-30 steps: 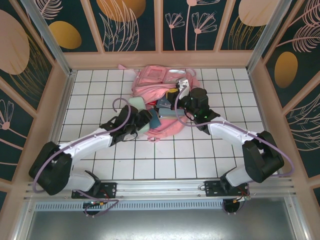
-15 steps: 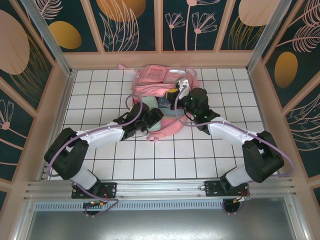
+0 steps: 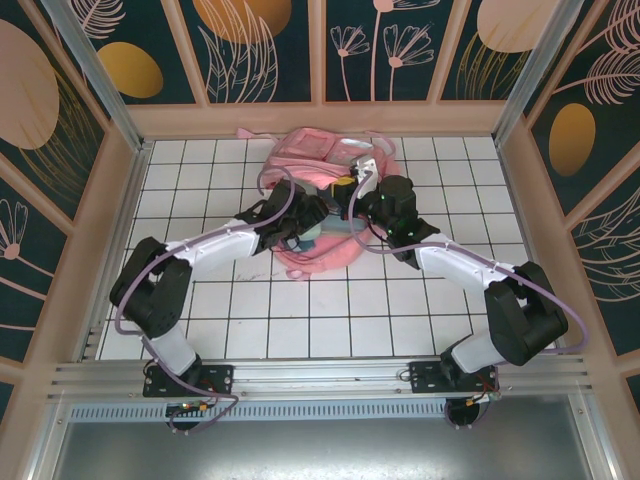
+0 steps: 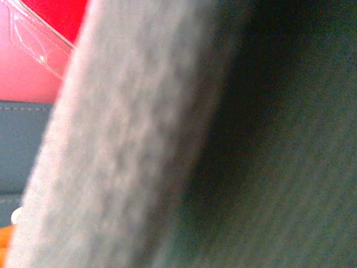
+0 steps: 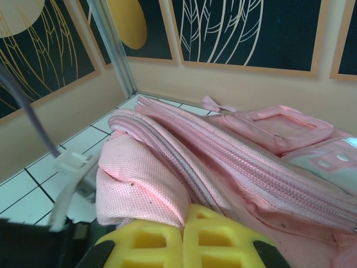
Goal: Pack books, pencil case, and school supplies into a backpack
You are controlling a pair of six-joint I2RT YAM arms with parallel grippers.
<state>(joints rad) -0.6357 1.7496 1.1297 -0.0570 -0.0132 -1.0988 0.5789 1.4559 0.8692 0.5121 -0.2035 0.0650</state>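
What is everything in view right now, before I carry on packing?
backpack: one, pink, far middle of the table.
grey-teal item: one, flat, at the backpack's opening, apparently between the left jaws; too blurred to identify.
red surface: one, behind that item, unidentifiable.
navy surface: one, below the red, unidentifiable.
table: one, white tiles.
walls: dark floral panels, around the table.
left arm: one, white and black, stretched to the backpack.
right arm: one, white and black; jaws with yellow pads shut on the backpack's pink fabric.
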